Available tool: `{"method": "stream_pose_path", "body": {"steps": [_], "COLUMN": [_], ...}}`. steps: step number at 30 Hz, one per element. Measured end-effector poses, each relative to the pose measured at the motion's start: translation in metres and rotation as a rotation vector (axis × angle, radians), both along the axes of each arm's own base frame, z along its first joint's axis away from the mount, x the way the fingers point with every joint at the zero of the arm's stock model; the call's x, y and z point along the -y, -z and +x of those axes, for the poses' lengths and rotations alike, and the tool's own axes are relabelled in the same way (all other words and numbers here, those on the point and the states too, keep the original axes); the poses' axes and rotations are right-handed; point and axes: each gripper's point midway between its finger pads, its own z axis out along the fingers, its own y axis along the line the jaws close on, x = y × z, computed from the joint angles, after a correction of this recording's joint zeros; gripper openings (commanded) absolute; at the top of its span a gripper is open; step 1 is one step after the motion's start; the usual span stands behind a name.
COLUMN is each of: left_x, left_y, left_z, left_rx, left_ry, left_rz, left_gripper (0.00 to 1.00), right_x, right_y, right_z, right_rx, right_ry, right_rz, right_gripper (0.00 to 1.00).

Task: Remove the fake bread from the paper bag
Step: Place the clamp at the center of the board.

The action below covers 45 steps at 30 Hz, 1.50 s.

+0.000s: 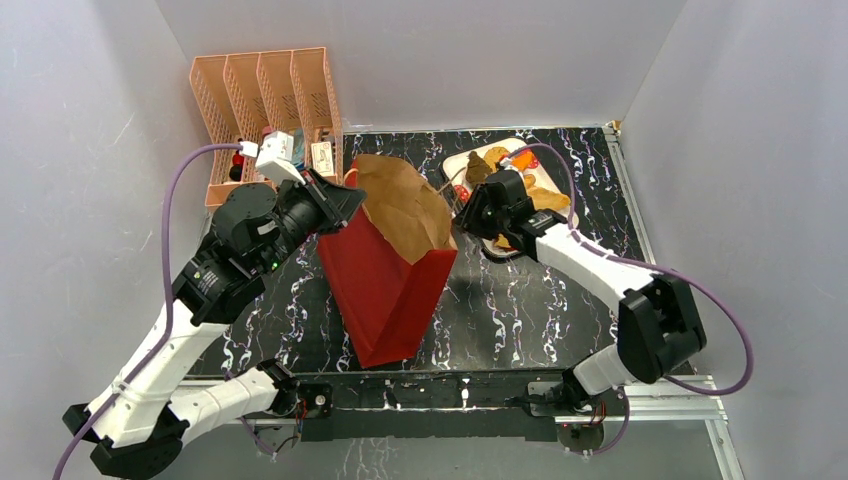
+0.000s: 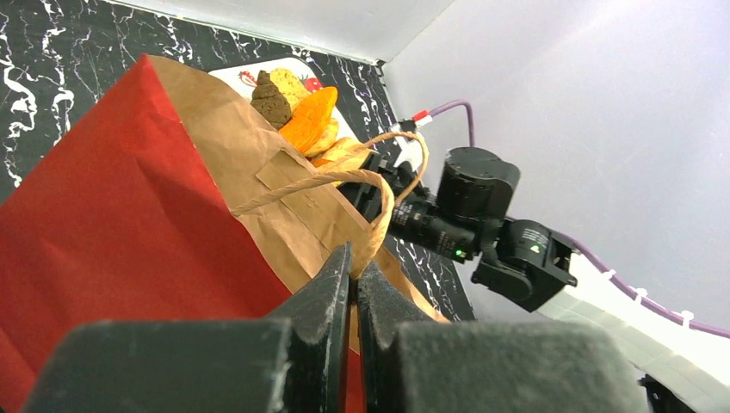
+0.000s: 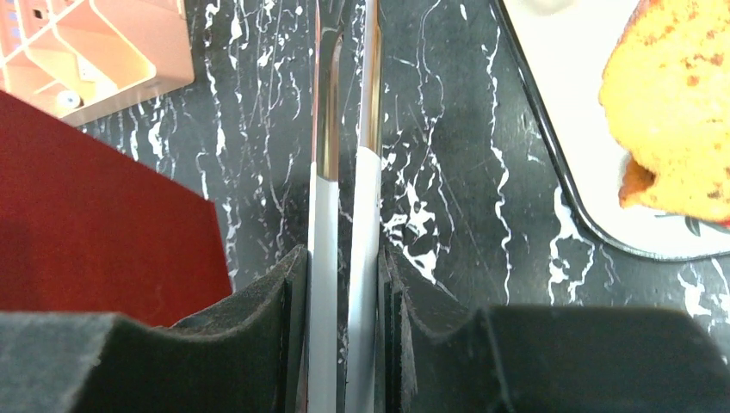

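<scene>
While the left gripper (image 2: 355, 262) pinches almost closed on a cord handle (image 2: 344, 175), likely to hold the paper bag (image 1: 385, 290) tilted and open, the right gripper (image 3: 344, 275) is clamped on metal tongs (image 3: 368, 198) beside the bag's mouth. The fake bread (image 2: 310, 120) lies on a white tray (image 3: 551, 103) beyond the bag; any inside is hidden.

Top view looks down; wrist views close (all share paper bag (image 1: 380, 285)).

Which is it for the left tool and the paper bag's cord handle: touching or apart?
Touching. The left wrist view shows the left tool shut on the cord handle of the paper bag, with no gap.
</scene>
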Motion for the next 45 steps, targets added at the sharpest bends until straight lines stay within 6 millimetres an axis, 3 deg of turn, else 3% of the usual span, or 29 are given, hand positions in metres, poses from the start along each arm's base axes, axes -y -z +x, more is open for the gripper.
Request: {"method": "stream_pose_path", "body": {"steps": [6, 13, 25, 33, 40, 41, 42, 43, 45], "left_x": [0.006, 0.008, 0.006, -0.006, -0.015, -0.016, -0.016, -0.016, -0.016], "left_y": [0.001, 0.002, 0.003, -0.003, -0.004, -0.004, -0.004, -0.003, -0.003], "left_z": [0.007, 0.009, 0.009, 0.001, -0.006, -0.005, -0.005, -0.005, -0.005], "left_rx": [0.001, 0.002, 0.009, 0.033, 0.050, 0.050, 0.050, 0.049, 0.050], "left_ry": [0.000, -0.001, -0.008, -0.031, -0.046, -0.047, -0.048, -0.049, -0.051], "left_rz": [-0.002, -0.002, -0.007, -0.023, -0.034, -0.034, -0.034, -0.033, -0.034], "left_gripper": [0.00, 0.00, 0.00, 0.00, 0.00, 0.00, 0.00, 0.00, 0.00], "right_x": [-0.013, -0.032, -0.050, -0.050, -0.048, -0.047, -0.047, -0.047, -0.046], "right_y": [0.028, 0.060, 0.084, 0.113, 0.116, 0.116, 0.116, 0.116, 0.115], "right_z": [0.016, 0.020, 0.022, 0.014, 0.010, 0.010, 0.010, 0.009, 0.010], "right_rx": [0.015, 0.002, 0.010, -0.053, -0.072, -0.075, -0.076, -0.079, -0.080], "right_ry": [-0.030, -0.071, -0.102, -0.116, -0.123, -0.123, -0.125, -0.125, -0.127], "right_rz": [-0.049, -0.086, -0.089, -0.125, -0.144, -0.147, -0.150, -0.151, -0.161], "right_gripper": [0.00, 0.01, 0.30, 0.40, 0.47, 0.57, 0.87, 0.97, 0.98]}}
